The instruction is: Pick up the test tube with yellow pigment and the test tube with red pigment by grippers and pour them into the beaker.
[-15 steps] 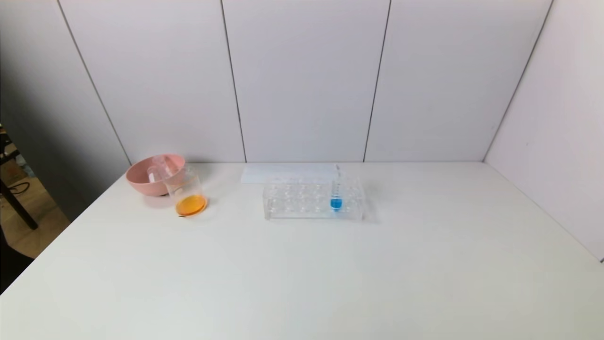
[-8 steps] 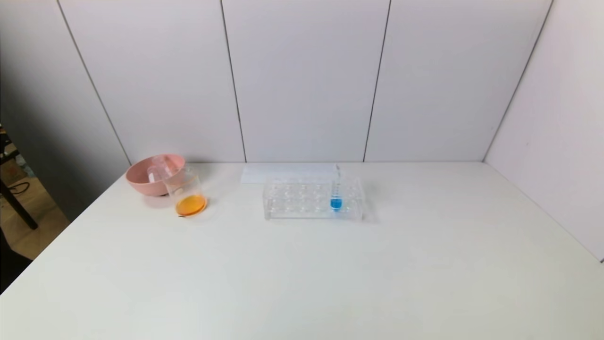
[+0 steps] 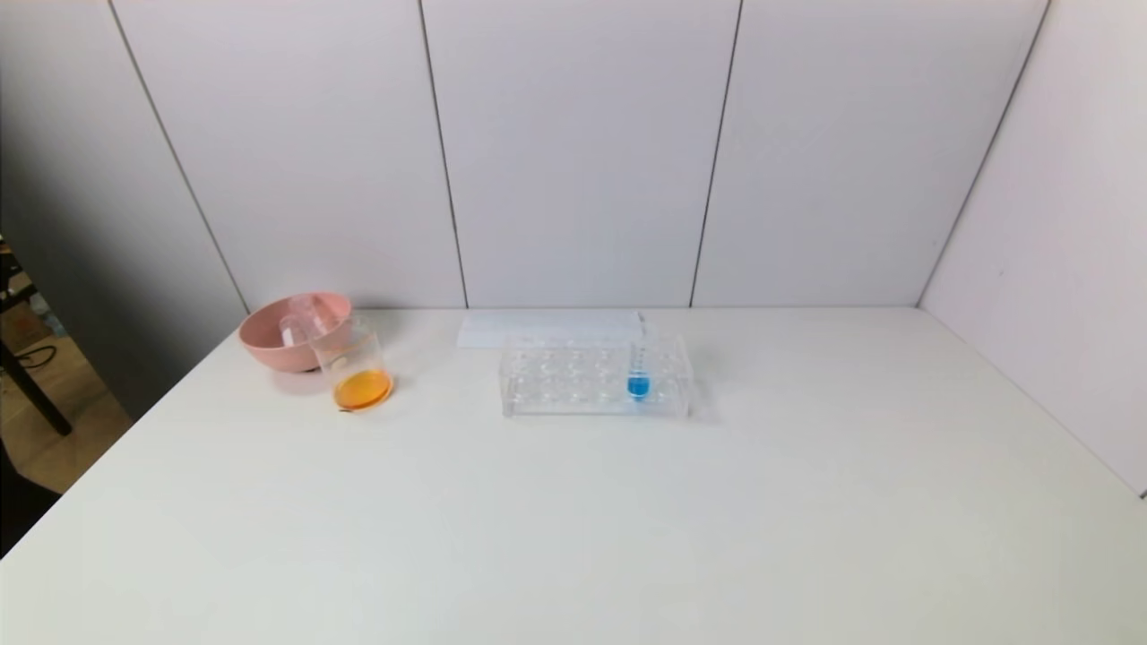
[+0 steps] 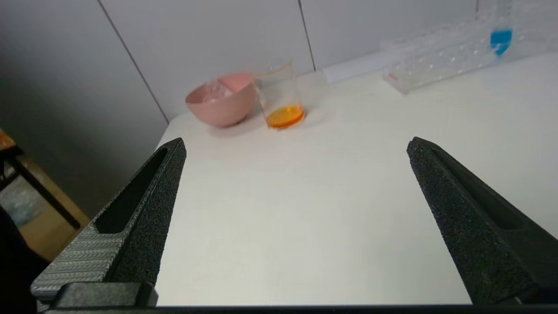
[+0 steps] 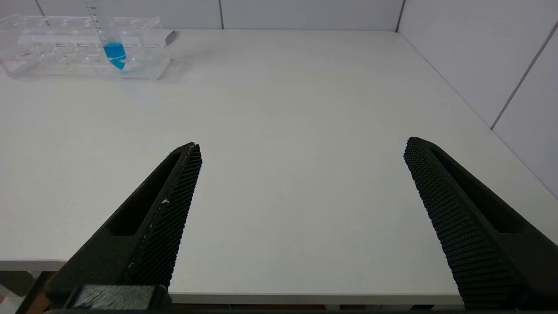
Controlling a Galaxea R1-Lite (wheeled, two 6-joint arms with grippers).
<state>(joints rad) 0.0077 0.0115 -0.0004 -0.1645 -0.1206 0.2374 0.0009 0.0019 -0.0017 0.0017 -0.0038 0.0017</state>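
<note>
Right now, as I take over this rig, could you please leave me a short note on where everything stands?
Left gripper: open, empty, moving down over the table's near edge on the left side.
Right gripper: open, empty, parked over the near edge on the right.
Small clear glass beaker: upright, holding orange liquid, beside the pink bowl.
In the bowl lies something clear, apparently empty test tubes; I cannot tell for sure.
Clear plastic tube rack: holds only the blue-liquid tube.
Done: the pouring looks finished, judging by the orange mix.
Left: apparently nothing.
</note>
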